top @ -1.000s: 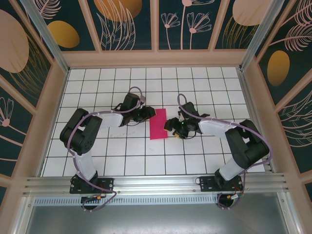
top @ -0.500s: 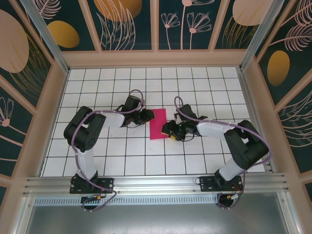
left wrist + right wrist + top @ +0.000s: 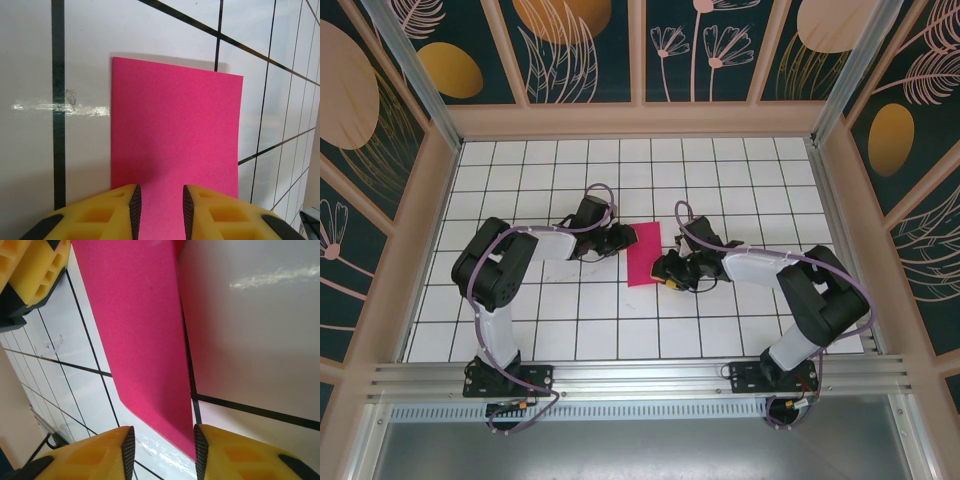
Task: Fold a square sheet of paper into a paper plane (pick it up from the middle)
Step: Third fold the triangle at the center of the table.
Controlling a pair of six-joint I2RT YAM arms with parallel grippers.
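The square sheet of paper (image 3: 643,254) lies on the tiled floor as a narrow magenta-pink rectangle, folded in half, between the two arms. My left gripper (image 3: 626,238) sits low at its upper left edge. In the left wrist view the paper (image 3: 175,135) runs flat under and between the yellow fingers of my left gripper (image 3: 159,194), which stand apart. My right gripper (image 3: 665,269) is at the sheet's lower right corner. In the right wrist view that corner of the paper (image 3: 135,325) lies inside the gap of my right gripper (image 3: 164,434), close to the right fingertip (image 3: 200,445).
White tiles with black grid lines (image 3: 570,320) stretch all round the paper. Wooden walls (image 3: 640,120) ring the floor, and an aluminium rail (image 3: 640,375) runs along the near edge. The left gripper's yellow fingers (image 3: 35,265) show at the right wrist view's top left.
My right gripper has slid left and down onto the sheet's lower right corner, and its jaws have narrowed. The left gripper has edged slightly toward the paper. The paper has stayed put.
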